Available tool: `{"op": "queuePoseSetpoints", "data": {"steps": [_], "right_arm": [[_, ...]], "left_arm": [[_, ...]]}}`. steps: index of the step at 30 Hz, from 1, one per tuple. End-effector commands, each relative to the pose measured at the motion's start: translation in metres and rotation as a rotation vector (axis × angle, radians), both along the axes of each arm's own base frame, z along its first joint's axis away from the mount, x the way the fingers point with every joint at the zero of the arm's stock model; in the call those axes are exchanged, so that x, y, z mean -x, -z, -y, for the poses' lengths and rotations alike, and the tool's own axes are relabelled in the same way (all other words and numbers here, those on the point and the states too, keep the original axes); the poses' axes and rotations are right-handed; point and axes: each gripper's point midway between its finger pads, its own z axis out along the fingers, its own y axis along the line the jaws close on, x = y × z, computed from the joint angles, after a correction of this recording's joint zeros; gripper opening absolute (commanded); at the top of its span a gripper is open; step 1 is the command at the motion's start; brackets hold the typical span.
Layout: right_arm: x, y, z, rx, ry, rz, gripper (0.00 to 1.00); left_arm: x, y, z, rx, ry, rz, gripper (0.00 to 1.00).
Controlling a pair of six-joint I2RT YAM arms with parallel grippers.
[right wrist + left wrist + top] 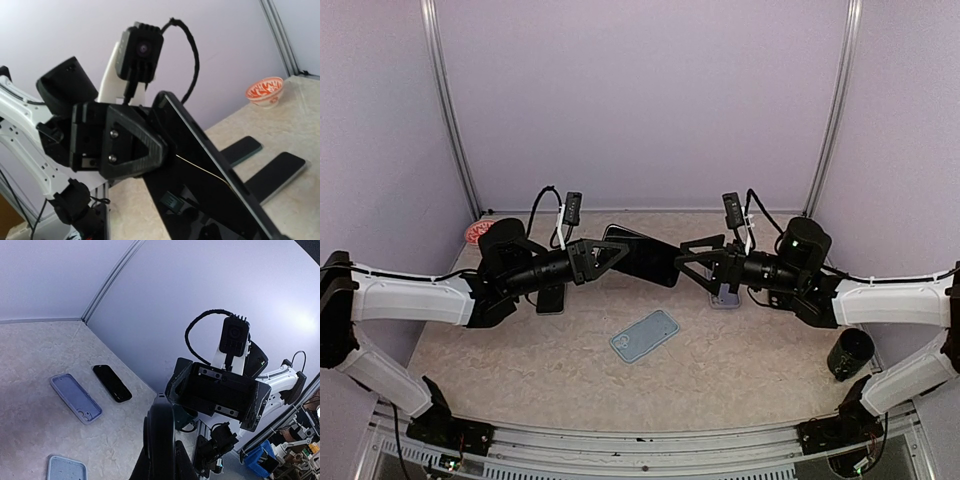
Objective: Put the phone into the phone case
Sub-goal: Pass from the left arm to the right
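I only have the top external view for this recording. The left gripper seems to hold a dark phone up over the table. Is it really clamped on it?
Observer: Yes. In the right wrist view the left gripper is shut on the edge of the black phone, which is tilted and off the table.
Operator: And the right gripper's jaws?
Observer: The left wrist view looks straight into the right gripper. Its jaws stand open, facing the phone's free end.
Operator: Do the arms hide anything on the table from me?
Observer: The left wrist view shows a second phone, also black, lying flat beside a lilac case and not touching it.
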Motion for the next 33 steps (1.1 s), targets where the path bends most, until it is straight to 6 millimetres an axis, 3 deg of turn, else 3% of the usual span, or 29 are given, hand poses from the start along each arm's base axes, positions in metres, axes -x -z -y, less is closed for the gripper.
{"op": "queuePoseSetpoints", "data": {"steps": [1, 7, 14, 33], "right_arm": [[-0.008, 0.009, 0.005, -0.008, 0.020, -0.027, 0.96], [-0.016, 0.007, 0.018, -0.030, 0.069, -0.015, 0.96], [-0.017, 0.009, 0.019, -0.036, 0.056, -0.016, 0.96], [0.027, 0.000, -0.012, -0.122, -0.262, 0.011, 0.88]], "left_arm": [[0.025, -0.049, 0.004, 0.130, 0.097, 0.129, 0.00], [0.030, -0.049, 0.008, 0.129, 0.124, 0.133, 0.00], [0.032, -0.052, 0.012, 0.130, 0.139, 0.142, 0.00], [0.028, -0.056, 0.018, 0.158, 0.136, 0.152, 0.00]]}}
